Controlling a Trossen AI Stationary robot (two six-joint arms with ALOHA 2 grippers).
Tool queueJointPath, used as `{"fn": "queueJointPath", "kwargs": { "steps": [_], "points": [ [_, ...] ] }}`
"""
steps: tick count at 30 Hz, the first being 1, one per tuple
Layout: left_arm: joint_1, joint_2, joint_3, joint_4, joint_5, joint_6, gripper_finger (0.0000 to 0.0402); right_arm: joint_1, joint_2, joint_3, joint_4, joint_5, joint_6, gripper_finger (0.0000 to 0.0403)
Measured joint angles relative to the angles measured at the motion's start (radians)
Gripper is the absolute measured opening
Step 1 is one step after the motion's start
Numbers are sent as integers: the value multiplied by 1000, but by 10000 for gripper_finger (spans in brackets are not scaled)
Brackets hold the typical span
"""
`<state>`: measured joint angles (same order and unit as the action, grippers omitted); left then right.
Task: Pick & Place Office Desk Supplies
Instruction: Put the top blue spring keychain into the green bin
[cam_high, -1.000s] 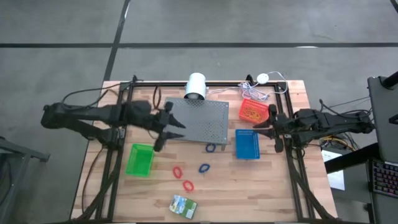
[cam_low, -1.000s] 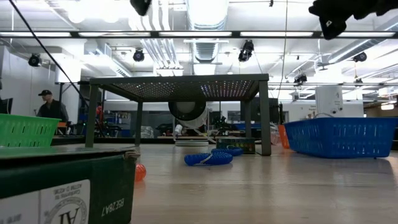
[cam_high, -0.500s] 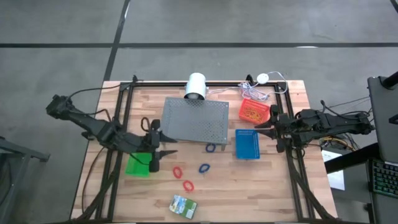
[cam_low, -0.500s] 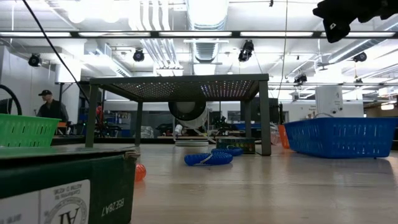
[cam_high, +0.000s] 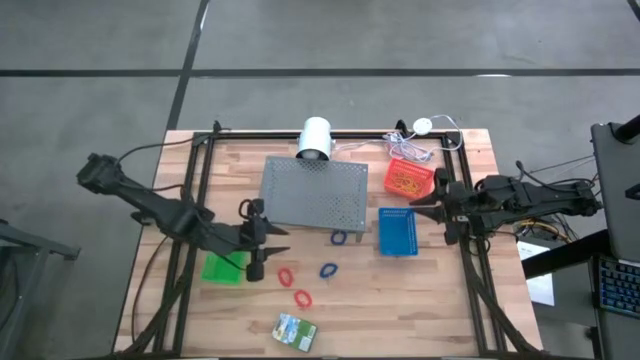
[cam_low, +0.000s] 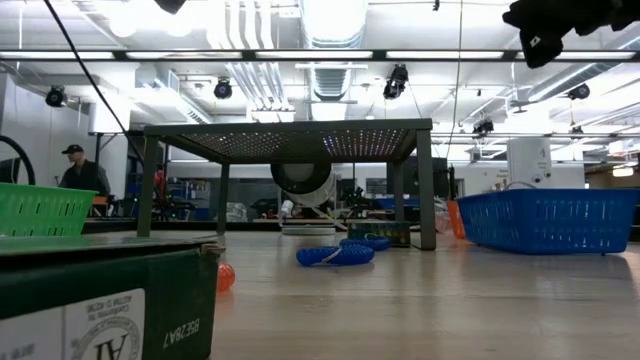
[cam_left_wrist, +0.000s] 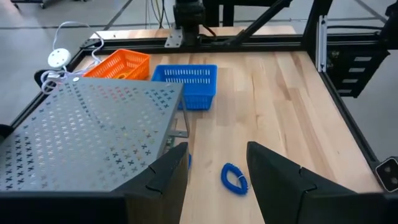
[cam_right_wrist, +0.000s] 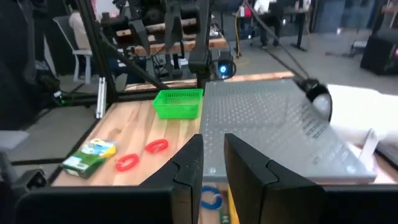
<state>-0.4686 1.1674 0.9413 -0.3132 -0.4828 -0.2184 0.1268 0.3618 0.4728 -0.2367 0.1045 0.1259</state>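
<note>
Left arm reaches high over the pale wooden plank surface; its gripper stands parted and empty beside the green plastic mesh basket. Right gripper, fingers close together (nothing held), hangs beside the blue mesh basket. Red loop-shaped bands, coiled blue bands and the green-and-yellow cardboard crayon box lie loose on the surface.

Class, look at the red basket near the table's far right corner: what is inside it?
The red basket holds a tangle of thin tan rubber bands. Its floor beneath them is covered, so anything lying underneath cannot be seen.
</note>
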Motion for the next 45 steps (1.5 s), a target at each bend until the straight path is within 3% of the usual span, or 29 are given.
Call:
{"fn": "queueJointPath", "kwargs": {
  "steps": [16,33,45],
  "points": [
    [-23,150,1,52,11,-44,165,0,-33,-35,69,0,-90,63],
    [-29,163,2,88,11,-51,165,0,-360,-278,124,0,-28,63],
    [-29,165,2,87,10,-52,165,0,-324,-282,112,0,-28,63]
  ]
}}
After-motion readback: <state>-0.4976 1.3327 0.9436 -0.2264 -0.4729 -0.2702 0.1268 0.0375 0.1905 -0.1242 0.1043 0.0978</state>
